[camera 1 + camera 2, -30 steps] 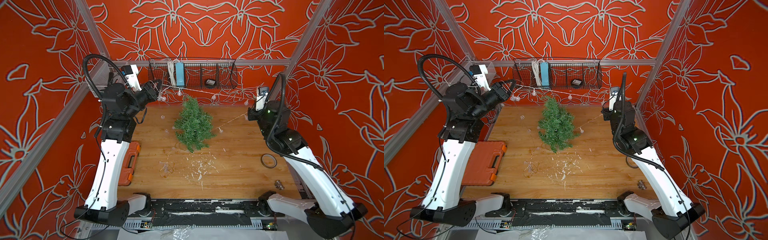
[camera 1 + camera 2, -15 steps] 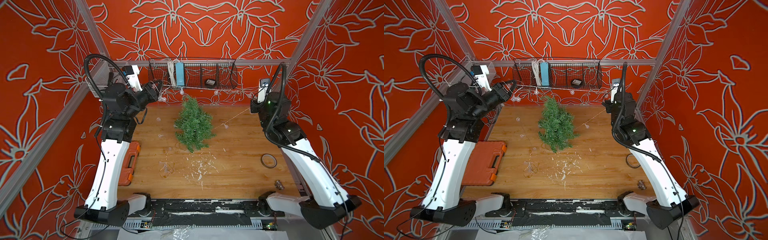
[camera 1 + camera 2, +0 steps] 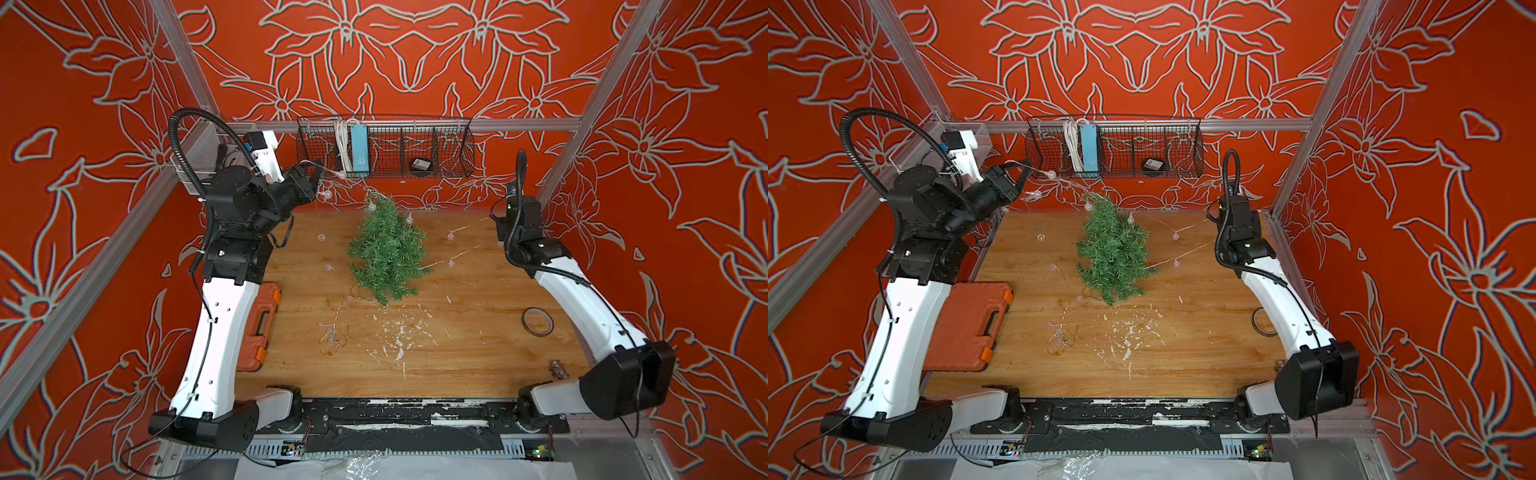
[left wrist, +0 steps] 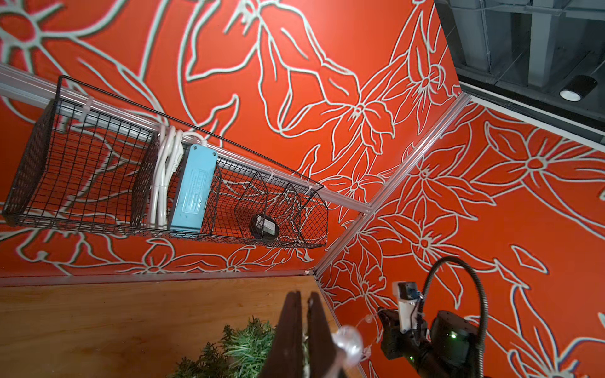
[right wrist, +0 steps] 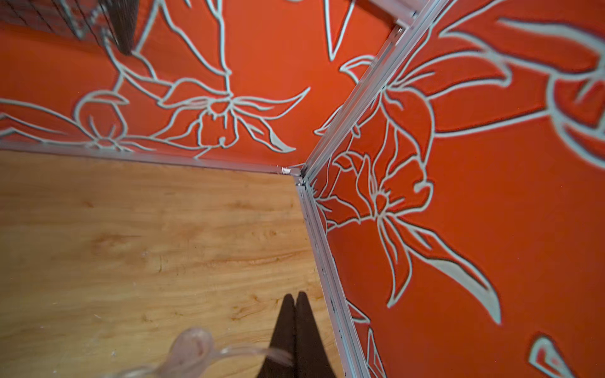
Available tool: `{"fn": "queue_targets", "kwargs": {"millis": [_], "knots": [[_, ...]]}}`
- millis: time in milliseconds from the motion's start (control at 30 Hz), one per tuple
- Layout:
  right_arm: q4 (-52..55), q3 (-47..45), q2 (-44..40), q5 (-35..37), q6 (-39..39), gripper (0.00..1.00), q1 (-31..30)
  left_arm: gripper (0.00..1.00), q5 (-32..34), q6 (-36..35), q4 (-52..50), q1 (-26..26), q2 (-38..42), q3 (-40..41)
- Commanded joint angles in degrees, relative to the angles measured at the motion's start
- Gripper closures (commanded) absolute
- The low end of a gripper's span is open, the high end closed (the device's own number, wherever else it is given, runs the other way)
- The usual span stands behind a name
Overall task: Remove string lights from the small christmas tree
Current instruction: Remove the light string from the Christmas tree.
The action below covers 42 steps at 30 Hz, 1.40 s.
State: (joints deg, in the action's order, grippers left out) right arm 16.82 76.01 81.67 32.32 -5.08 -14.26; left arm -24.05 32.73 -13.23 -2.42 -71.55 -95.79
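Observation:
The small christmas tree (image 3: pixel 386 249) (image 3: pixel 1113 253) lies on the wooden table, tip toward the back wall. The string lights (image 3: pixel 450 237) (image 3: pixel 1175 237) run as a thin wire with clear bulbs from my left gripper across the tree's top to my right gripper. More of the wire lies looped on the table (image 3: pixel 332 336). My left gripper (image 3: pixel 318 174) (image 3: pixel 1023 172) (image 4: pixel 302 294) is raised at the back left, shut on the wire, a bulb (image 4: pixel 348 340) beside its fingers. My right gripper (image 3: pixel 496 218) (image 3: pixel 1214 208) (image 5: pixel 294 296) is raised at the back right, shut on the wire, with a bulb (image 5: pixel 193 347) hanging close by.
A black wire basket (image 3: pixel 465 141) on the back wall holds a blue box (image 3: pixel 358 147) and a white coiled cable. An orange tool case (image 3: pixel 259 328) lies at the left edge. A tape roll (image 3: pixel 537 321) lies at the right. White flecks (image 3: pixel 399 336) litter the front.
My right arm has come down, letting the wire sag onto the tree. My left gripper has shifted only slightly. The tree has stayed nearly in place.

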Motion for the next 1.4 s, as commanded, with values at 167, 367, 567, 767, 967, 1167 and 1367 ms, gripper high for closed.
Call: {"fn": "queue_targets", "kwargs": {"millis": [167, 367, 567, 767, 967, 1167, 1367], "knots": [[-3.2, 11.9, 5.2, -0.5, -0.8, 1.0, 0.7, 1.0, 2.4, -1.6, 1.1, 0.2, 0.2, 0.5], [-1.6, 20.2, 8.7, -2.3, -1.5, 1.0, 0.5, 1.0, 2.7, -2.4, 1.0, 0.2, 0.8, 0.5], [-0.6, 11.7, -3.5, -9.6, 8.2, 1.0, -2.6, 1.0, 3.1, -2.5, 1.4, 0.2, 1.9, 0.5], [-3.4, -7.6, -18.5, -15.6, 20.0, 1.0, -10.6, 1.0, 2.4, -1.8, 2.4, 0.2, 2.0, 2.8], [-2.9, -16.9, -25.8, -17.4, 26.8, 1.0, -17.5, 1.0, 2.7, -1.9, 2.8, 0.3, 2.7, 4.8], [-3.2, -23.3, -23.7, -12.3, 25.8, 1.0, -18.8, 1.0, 2.8, -2.1, 2.6, 0.2, 2.5, 5.3], [-5.4, -27.2, -16.2, -5.0, 23.5, 1.0, -16.8, 1.0, 2.8, -2.0, 2.7, 0.2, 2.2, 5.8]]}}
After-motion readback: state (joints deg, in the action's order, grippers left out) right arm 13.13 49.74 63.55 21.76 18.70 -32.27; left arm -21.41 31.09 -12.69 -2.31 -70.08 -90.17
